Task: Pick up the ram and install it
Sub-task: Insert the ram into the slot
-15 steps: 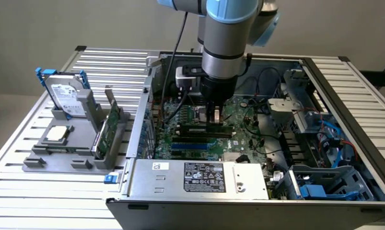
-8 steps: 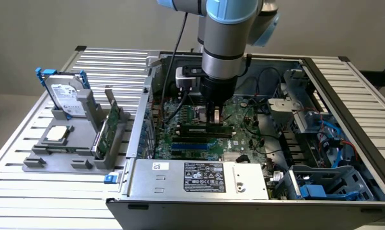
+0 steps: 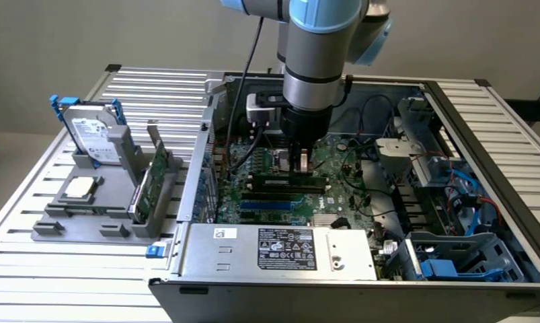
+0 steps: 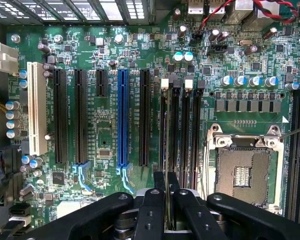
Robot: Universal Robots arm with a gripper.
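While our gripper (image 4: 166, 202) clamps the ram (image 4: 166, 150) edge-on over a memory slot (image 4: 174, 125) (insertion step), we judge seating wants straight, even pressure

Ram (image 4: 168, 167) btw fingers (image 4: 151, 210), at mobo slot (image 4: 163, 125)

Pretty sure it's a robotics lab: robot arm (image 3: 319, 60) over an opened PC case (image 3: 341, 303), sitting on a slatted aluminium bench (image 3: 36, 269).
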